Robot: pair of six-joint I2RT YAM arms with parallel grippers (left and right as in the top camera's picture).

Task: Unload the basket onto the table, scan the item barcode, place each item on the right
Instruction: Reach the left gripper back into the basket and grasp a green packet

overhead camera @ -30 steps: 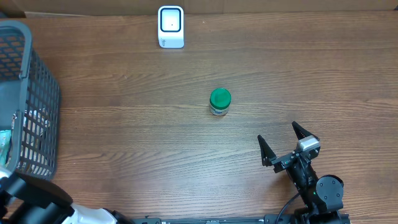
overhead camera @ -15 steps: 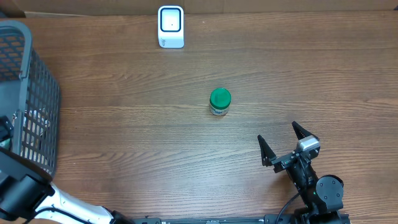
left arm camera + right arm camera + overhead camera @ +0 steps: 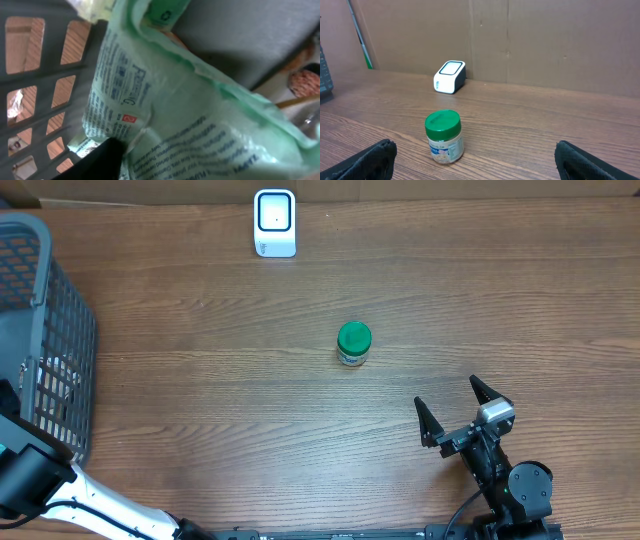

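The scan looks unstarted: the pale green printed pouch (image 3: 200,125) lies inside the grey slotted plastic basket (image 3: 65,350). The left pincer (image 3: 102,157) touches it, grip unclear. The right pincer (image 3: 446,392) gapes open, well away from the basket.

Brown wood grain ran right across the desk (image 3: 200,380). The jar (image 3: 353,343) wore a bright green lid over a white label. Beyond the jar, the scanner (image 3: 275,223) was white, its face dark-edged. Left of the jar, a grey lattice basket (image 3: 60,330); a mint-green packet (image 3: 200,130) had dark blue print.
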